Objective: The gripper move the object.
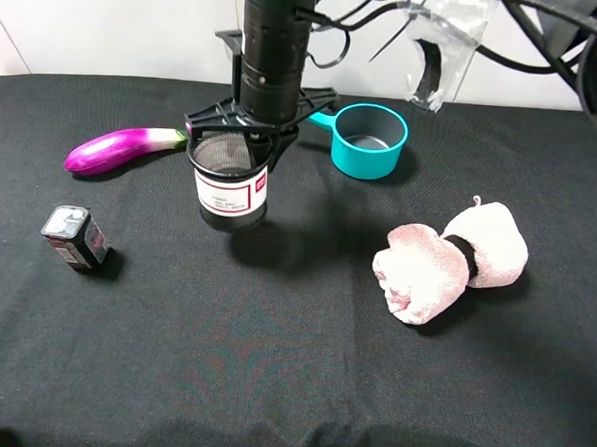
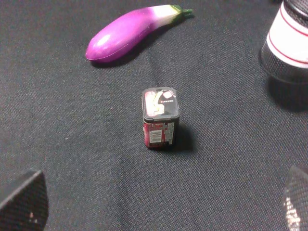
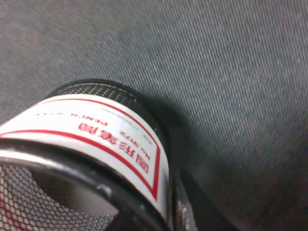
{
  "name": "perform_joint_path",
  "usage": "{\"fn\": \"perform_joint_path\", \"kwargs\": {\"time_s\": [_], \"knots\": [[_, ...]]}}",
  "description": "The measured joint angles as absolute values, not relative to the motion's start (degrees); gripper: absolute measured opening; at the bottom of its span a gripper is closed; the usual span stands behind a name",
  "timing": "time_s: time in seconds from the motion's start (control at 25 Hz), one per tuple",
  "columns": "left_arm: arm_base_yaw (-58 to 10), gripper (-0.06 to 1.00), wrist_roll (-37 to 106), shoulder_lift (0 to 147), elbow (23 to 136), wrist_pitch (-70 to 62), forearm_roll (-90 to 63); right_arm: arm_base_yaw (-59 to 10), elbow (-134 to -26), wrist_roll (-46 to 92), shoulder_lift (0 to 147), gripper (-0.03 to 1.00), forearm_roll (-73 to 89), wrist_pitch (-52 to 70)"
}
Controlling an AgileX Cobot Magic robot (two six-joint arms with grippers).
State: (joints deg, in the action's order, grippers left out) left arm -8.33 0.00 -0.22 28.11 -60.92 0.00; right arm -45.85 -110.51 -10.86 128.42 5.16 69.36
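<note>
The black wire-mesh pen cup (image 1: 230, 185) with a white, red-edged label is held upright above the black cloth, left of centre. My right gripper (image 1: 239, 132) reaches down from above on its dark column and its thin fingers are closed on the cup's rim. In the right wrist view the cup (image 3: 96, 139) fills the lower left of the frame, with a dark finger (image 3: 188, 208) against its outer wall. The cup's edge also shows in the left wrist view (image 2: 288, 43). My left gripper (image 2: 161, 207) is open and empty, high over the cloth near the small dark box.
A purple eggplant (image 1: 117, 149) lies left of the cup. A small dark box (image 1: 74, 237) stands at the front left. A teal saucepan (image 1: 368, 139) sits behind right. A rolled pink towel (image 1: 452, 260) lies at the right. A plastic bag (image 1: 443, 41) hangs at the back.
</note>
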Motion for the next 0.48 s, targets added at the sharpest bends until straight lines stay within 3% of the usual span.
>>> {"fn": "perform_joint_path", "kwargs": {"time_s": [0.48], "knots": [[-8.3, 0.96, 0.0, -0.2, 28.1, -60.9, 0.0, -45.8, -110.5, -10.3, 122.1, 0.03, 0.7, 69.6]]}}
